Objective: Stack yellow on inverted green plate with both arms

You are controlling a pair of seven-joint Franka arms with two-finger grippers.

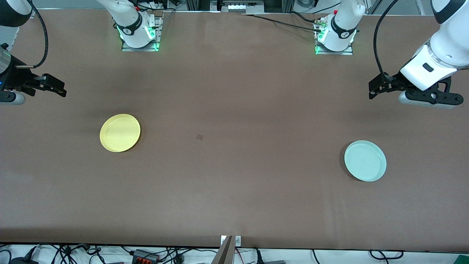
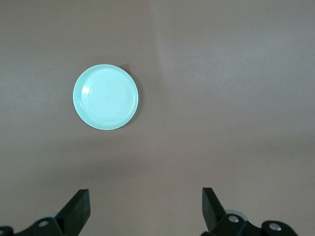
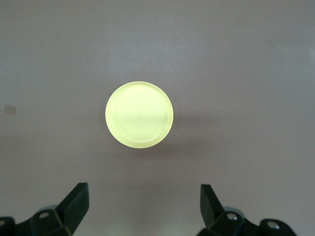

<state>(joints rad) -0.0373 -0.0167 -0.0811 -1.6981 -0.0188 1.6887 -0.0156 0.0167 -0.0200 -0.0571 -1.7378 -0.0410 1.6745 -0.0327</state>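
Green plate (image 1: 365,160) is what I see closest to the front camera: rim up, flat on the brown table (image 1: 234,198), toward the left arm's end, roughly midway between the base edge and the front edge. Left wrist view shows it too (image 2: 106,97), concentric rings visible inside, nothing touching it.

Yellow plate (image 1: 120,132) sits toward the right arm's end of the table, a bit farther from the front camera than the green one, also rim up. The two plates are well apart. Right wrist view has it nearly centred (image 3: 139,114).

Left gripper (image 1: 373,90) hangs in the air over the table's left-arm end, near that edge, fingers (image 2: 78,209) spread wide, holding nothing. Right gripper (image 1: 58,88) hangs over the right-arm end near its edge, fingers (image 3: 76,201) spread wide too, nothing between them.

Small dark square mark (image 1: 199,137) on the table near its centre, between the plates.
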